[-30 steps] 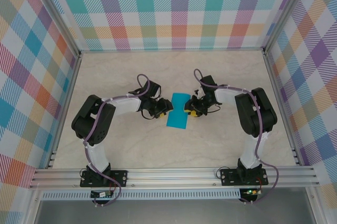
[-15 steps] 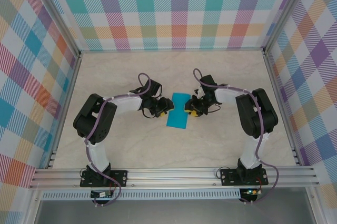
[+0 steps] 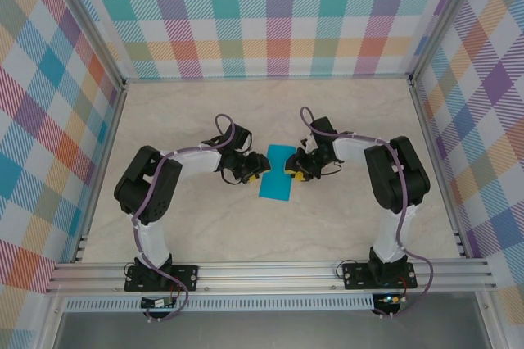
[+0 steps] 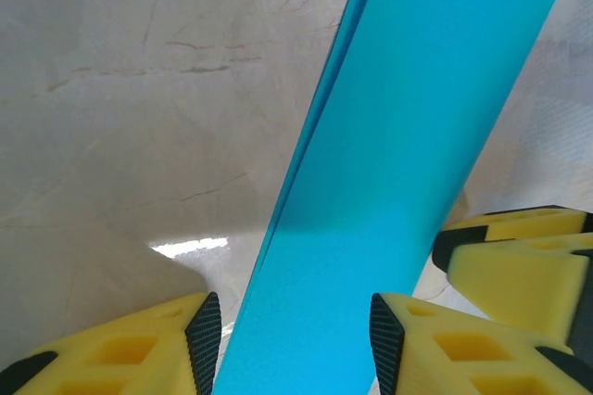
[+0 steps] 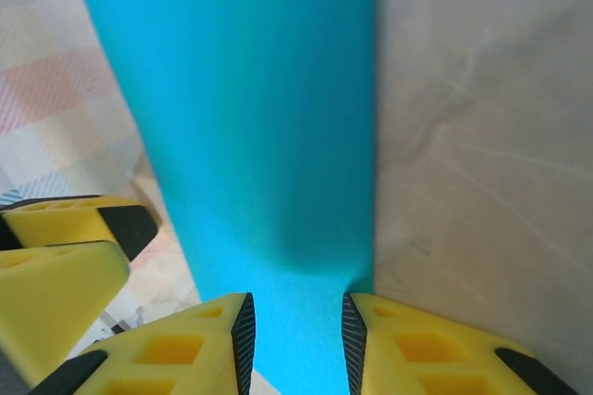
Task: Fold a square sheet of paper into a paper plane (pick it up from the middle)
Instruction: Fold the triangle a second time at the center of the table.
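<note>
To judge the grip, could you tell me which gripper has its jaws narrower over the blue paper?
The right gripper: its jaws leave a slimmer gap over the paper than the left gripper's.

Smooth matt paper (image 4: 398,163) lies on a glossy marble-look table (image 4: 120,135).

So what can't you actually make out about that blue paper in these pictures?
- Top view: the paper is too small to show creases or layers; the left gripper and right gripper cover parts of its sides.
- Left wrist view: its near end is cut off by the bottom edge; whether the fingers pinch it is unclear.
- Right wrist view: both ends run off the frame, top and bottom; the grip is unclear too.
</note>
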